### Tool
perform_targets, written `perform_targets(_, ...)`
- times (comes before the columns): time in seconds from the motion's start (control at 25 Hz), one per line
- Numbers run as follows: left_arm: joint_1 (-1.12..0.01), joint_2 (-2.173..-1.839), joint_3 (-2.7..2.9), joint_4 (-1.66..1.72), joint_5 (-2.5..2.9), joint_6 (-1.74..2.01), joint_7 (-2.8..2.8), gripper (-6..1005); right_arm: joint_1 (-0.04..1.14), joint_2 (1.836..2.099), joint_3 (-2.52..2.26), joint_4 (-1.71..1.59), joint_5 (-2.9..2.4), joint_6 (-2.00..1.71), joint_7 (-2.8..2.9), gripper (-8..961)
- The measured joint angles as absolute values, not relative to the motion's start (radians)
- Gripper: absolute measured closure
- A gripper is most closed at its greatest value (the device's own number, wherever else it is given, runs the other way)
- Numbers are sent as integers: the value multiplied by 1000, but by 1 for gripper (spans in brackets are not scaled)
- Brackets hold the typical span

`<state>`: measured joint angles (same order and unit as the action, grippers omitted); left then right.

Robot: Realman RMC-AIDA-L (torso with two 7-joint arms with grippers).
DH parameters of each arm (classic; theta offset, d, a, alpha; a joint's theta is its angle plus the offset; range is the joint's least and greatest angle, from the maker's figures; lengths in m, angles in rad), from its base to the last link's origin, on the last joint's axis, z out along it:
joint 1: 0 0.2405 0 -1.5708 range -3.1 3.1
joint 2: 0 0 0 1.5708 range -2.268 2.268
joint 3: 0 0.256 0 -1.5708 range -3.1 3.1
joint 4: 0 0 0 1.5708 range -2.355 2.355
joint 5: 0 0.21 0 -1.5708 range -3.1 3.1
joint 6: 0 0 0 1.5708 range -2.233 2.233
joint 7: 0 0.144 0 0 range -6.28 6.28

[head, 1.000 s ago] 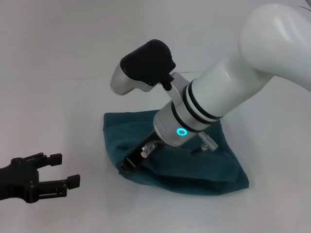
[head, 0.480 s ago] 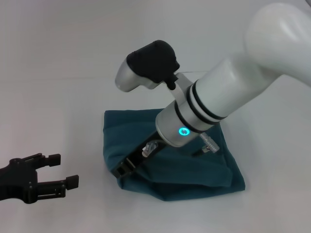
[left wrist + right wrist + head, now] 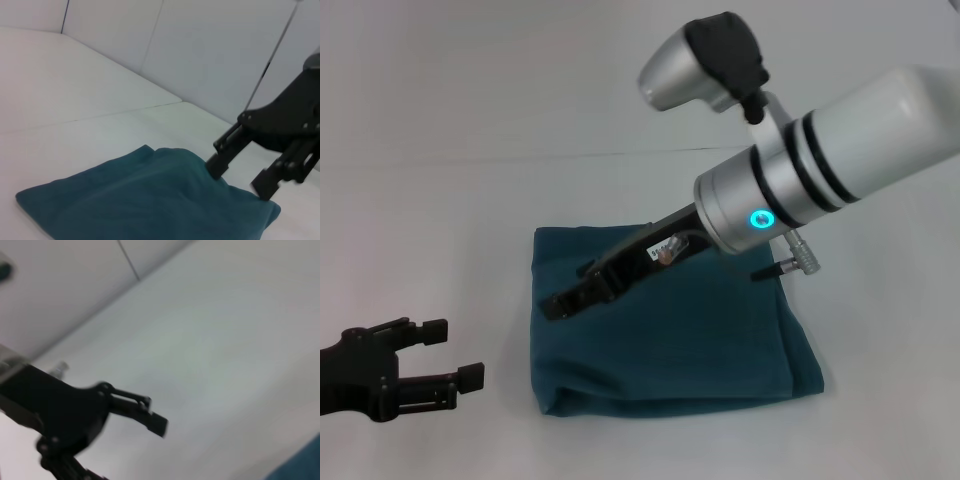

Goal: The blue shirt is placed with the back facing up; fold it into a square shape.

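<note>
Head view: my right gripper (image 3: 560, 303) hangs over the soft dark teal-blue knit shirt (image 3: 670, 340), which lies below the jaws as a folded, roughly square bundle on the plain white table (image 3: 440, 200). I cannot tell here how wide the jaws stand. I judge the folding nearly done; next, check the edges.

Left wrist view: right gripper (image 3: 240, 172) jaws parted, empty, tips at the shirt's (image 3: 140, 200) edge.

Right wrist view: left gripper (image 3: 157, 424) parted, empty, well clear of the shirt. Nothing obstructs.

Bright even light, soft shadows, blurred wrist views
</note>
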<state>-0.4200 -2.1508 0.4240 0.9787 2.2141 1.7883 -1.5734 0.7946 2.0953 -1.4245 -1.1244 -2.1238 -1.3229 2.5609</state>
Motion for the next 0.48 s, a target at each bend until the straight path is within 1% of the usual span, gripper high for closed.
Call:
perform_targets(0.24,-419,-2152,423,979,2212,1797,-1577,50,779,2089,-1341,-1129,-2147,-1381,2562,243)
perform_targets(0.44,-419,-2151,423,983,2213,1803,-1578,52,785,2088,-1280,-1226,-2352,-1521,2661,32)
perform_targets(0.48,-419,-2151,423,986,2214,1806,-1578,52,787,2088,-1270,-1257,-2406,-1555,2683,60)
